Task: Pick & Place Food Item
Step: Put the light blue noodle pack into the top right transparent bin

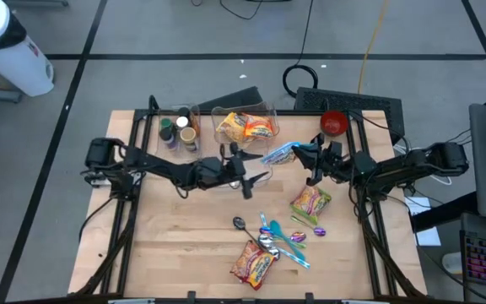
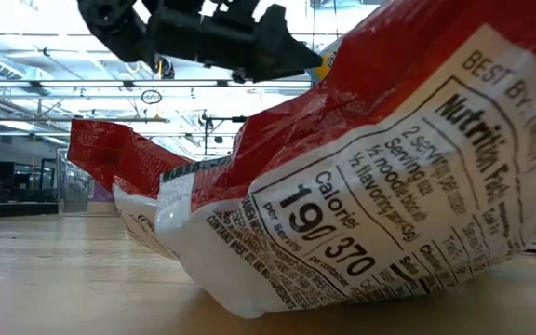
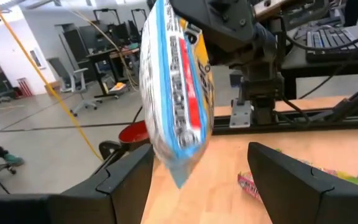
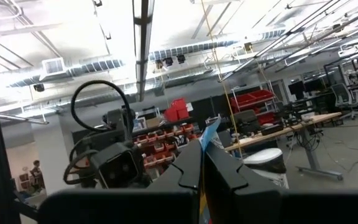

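Blue-and-white snack packet (image 1: 278, 154) hangs mid-air at upper centre of the high view, pinched at one end by the right gripper (image 1: 304, 153), fingers closed flat on its edge; in the right wrist view the fingers (image 4: 188, 168) meet with the blue packet edge (image 4: 210, 134) sticking out past them. Left gripper (image 1: 260, 179) sits just left of and below the packet, fingers spread wide, nothing in them; in the left wrist view the packet (image 3: 178, 93) dangles between and above the two open fingers (image 3: 126, 177), not touching. Clear bin (image 1: 266, 110) with two noodle packs sits at upper centre, just above the left gripper. Red bowl (image 1: 334, 123) upper right. Wooden table (image 1: 167, 245) carries a noodle pack (image 1: 310, 203), spoons (image 1: 278, 238) and another noodle pack (image 1: 254, 263) lower centre.
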